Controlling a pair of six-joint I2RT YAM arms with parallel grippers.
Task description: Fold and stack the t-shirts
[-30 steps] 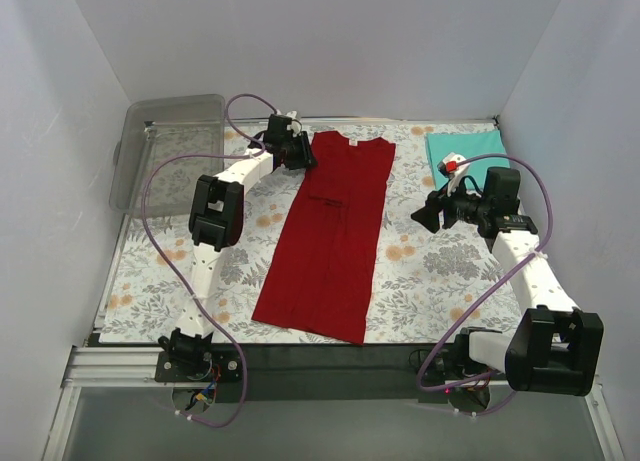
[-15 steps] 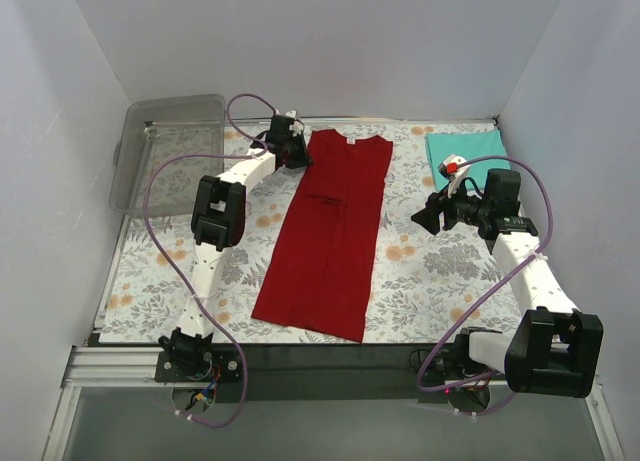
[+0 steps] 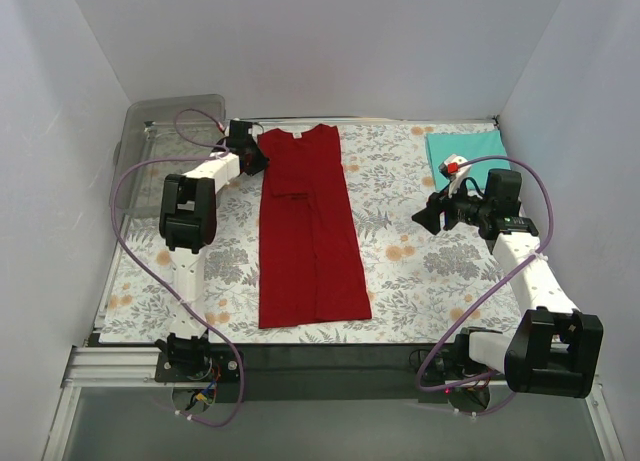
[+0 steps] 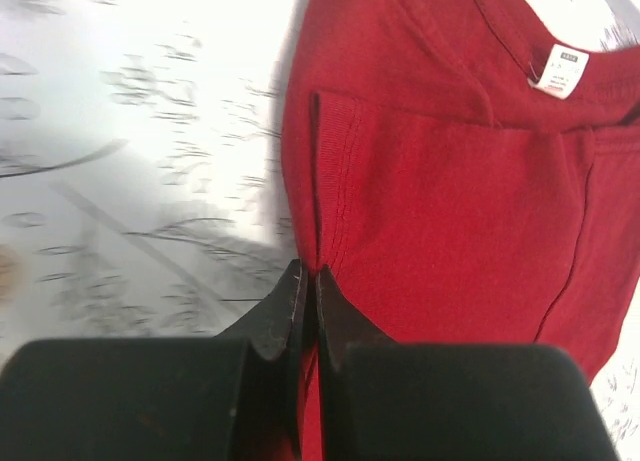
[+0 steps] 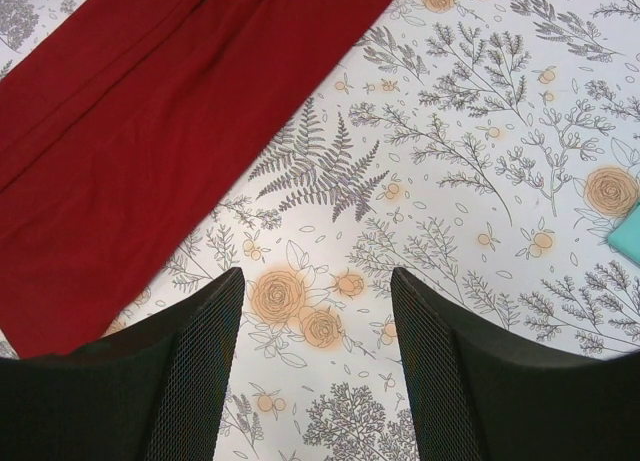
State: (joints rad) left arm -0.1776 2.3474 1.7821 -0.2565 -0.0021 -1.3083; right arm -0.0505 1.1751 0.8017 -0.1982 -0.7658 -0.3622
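Currently left gripper (image 4: 310,276) jaws pinched shut on shoulder edge of red t-shirt (image 3: 305,231): pull low, slowly; right gripper (image 5: 317,281) part-open, empty.

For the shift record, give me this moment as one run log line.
left gripper: shut on red shirt, edge near collar | right gripper: open, empty | teal shirt: far right corner, untouched

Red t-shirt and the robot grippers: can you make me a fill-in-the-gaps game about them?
1. The left gripper is ____ on the edge of the red t-shirt.
2. The right gripper is open above the table and holds ____.
3. The teal t-shirt lies in the table's far ____ corner.
Missing words: shut; nothing; right.
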